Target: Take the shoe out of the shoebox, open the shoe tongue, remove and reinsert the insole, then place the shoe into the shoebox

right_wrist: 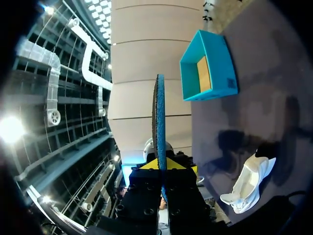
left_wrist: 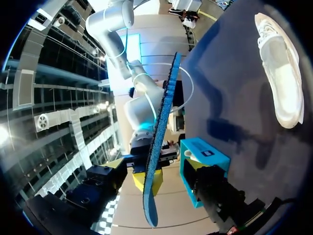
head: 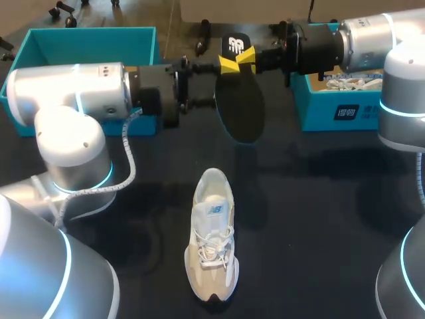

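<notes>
A white and beige sneaker point(head: 212, 246) lies on the black table, toe toward me, also seen in the left wrist view point(left_wrist: 281, 68) and the right wrist view point(right_wrist: 247, 188). Its black insole point(head: 240, 106) hangs in the air above the table's far middle. My right gripper point(head: 237, 61) is shut on the insole's upper end; from its own wrist the insole point(right_wrist: 159, 117) stands edge-on between the yellow tips point(right_wrist: 166, 164). My left gripper point(head: 199, 85) sits just left of the insole, its black fingers apart and not touching it. Its wrist view shows the insole point(left_wrist: 164, 127) edge-on.
A teal shoebox part point(head: 93, 40) stands at the far left behind my left arm. Another teal box point(head: 332, 109) with white paper inside stands at the far right under my right arm. Bare black table surrounds the sneaker.
</notes>
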`<state>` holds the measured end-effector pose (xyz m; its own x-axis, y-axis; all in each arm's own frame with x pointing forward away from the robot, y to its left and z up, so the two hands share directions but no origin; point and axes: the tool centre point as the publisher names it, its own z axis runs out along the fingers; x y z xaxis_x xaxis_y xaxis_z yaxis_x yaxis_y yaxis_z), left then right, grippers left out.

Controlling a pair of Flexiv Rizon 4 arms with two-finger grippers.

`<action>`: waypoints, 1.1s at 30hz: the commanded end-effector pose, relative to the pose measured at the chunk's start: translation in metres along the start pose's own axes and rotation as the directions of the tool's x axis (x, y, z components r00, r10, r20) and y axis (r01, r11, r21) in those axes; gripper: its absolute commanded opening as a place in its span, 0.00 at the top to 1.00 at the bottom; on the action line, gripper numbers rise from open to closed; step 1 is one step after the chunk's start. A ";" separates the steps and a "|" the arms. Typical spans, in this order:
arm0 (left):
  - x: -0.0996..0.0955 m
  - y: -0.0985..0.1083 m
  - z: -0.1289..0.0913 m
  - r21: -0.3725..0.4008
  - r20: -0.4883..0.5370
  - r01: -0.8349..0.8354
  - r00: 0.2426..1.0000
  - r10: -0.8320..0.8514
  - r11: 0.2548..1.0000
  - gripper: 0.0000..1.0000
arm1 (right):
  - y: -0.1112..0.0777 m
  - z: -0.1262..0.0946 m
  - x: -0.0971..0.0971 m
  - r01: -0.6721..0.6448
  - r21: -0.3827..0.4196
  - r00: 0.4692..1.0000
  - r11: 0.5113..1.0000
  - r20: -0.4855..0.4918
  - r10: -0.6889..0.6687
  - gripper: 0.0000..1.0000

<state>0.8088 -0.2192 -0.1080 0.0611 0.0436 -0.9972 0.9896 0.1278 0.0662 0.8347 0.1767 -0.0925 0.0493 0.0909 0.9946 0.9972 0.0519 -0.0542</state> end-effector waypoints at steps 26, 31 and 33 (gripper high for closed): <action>-0.010 -0.001 0.009 0.019 0.008 -0.033 0.999 0.033 0.999 0.87 | 0.000 0.001 0.000 0.000 -0.002 1.000 1.000 0.003 0.000 1.00; -0.009 -0.002 0.008 0.015 0.007 -0.031 0.999 0.031 0.999 0.98 | 0.000 0.001 0.000 0.000 -0.002 1.000 1.000 0.003 0.000 1.00; -0.008 -0.002 0.008 0.015 0.006 -0.030 1.000 0.030 0.999 1.00 | 0.000 0.001 0.000 0.000 -0.002 1.000 1.000 0.003 0.000 1.00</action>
<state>0.8075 -0.2265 -0.1000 0.0912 0.0385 -0.9951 0.9893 0.1111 0.0949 0.8347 0.1768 -0.0925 0.0493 0.0909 0.9946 0.9972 0.0519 -0.0541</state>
